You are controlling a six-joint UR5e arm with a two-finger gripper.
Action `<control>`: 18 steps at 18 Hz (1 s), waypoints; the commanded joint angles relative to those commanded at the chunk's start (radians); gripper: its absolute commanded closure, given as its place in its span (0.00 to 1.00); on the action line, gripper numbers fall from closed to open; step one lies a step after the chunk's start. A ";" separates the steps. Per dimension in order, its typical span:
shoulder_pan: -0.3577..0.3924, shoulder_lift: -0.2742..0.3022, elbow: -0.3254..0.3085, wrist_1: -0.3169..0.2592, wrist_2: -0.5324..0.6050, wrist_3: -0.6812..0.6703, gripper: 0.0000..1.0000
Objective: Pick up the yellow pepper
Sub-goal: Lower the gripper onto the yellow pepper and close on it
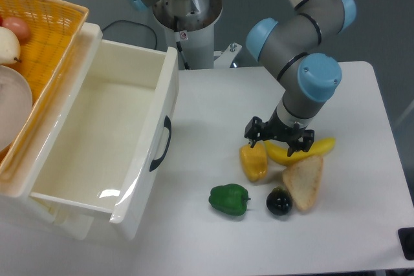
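- I see my white drawer [97, 134] open beside a yellow basket [48, 37].
- Green pepper [229, 199], banana [304, 149], bread slice [305, 181], dark fruit [279, 202] share the table [349, 95].

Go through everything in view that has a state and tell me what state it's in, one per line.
Drawer: pulled open, nothing visible inside.
End effector: low over the fruit, wide open.
Yellow pepper: on the table, not lifted.
Green pepper: lying on the table.
Basket: holding items.

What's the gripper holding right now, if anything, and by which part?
Nothing held. The gripper sits low over the yellow pepper and banana, but the fingertips are wide apart, so nothing is grasped.
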 joint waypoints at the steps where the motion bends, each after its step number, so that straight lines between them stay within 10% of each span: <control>1: -0.002 -0.003 0.000 0.002 0.002 -0.008 0.00; 18: -0.087 -0.057 -0.025 0.014 0.121 -0.101 0.00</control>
